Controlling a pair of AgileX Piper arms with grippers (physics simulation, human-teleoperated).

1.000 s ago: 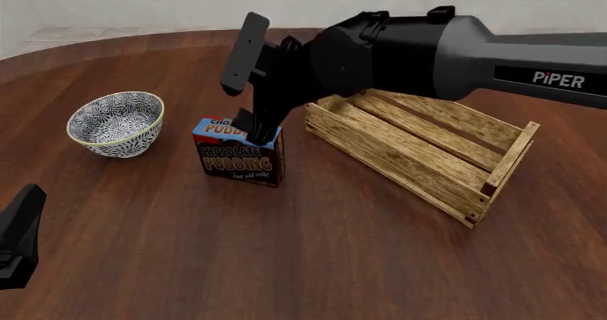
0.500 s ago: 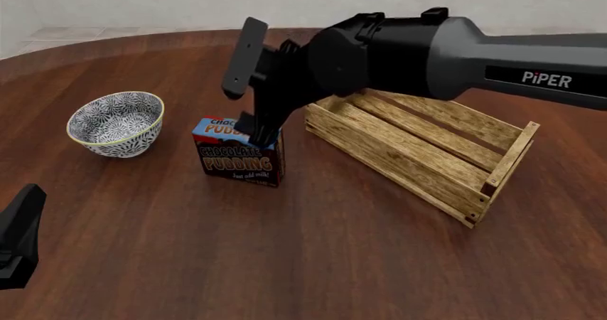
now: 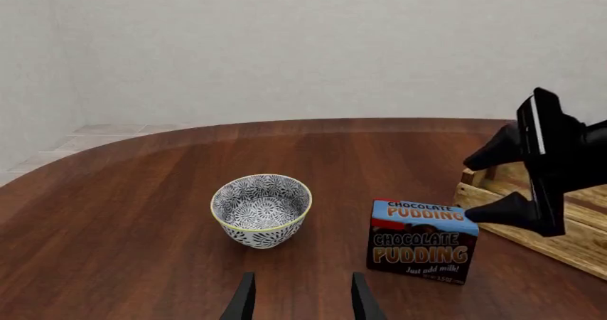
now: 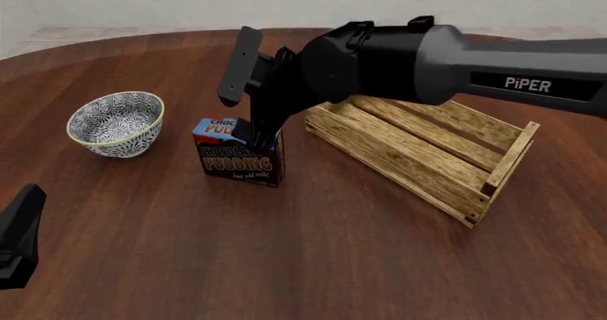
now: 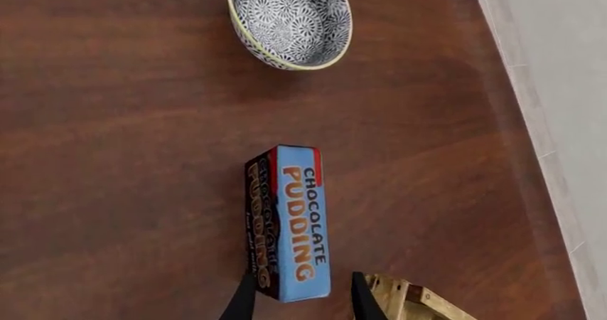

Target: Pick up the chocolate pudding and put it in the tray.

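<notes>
The chocolate pudding (image 4: 237, 160) stands upright on the wooden table, between the bowl and the tray. It also shows in the left wrist view (image 3: 422, 242) and the right wrist view (image 5: 292, 220). The tray (image 4: 427, 146) of light wooden slats lies to its right, with nothing in it. My right gripper (image 4: 254, 130) is open and points down at the carton's right end; in the right wrist view its fingertips (image 5: 244, 300) straddle that end of the blue top. My left gripper (image 3: 301, 302) is open and empty, low at the front left (image 4: 19, 235), well away from the carton.
A blue-white patterned bowl (image 4: 116, 123) stands left of the carton, a short gap between them; it shows in the left wrist view (image 3: 261, 210) too. The right arm's body (image 4: 408, 57) hangs over the tray's far left corner. The table's far edge curves behind.
My right gripper has moved a little left and down, closer onto the carton's right end. The carton, bowl, tray and left arm have not moved.
</notes>
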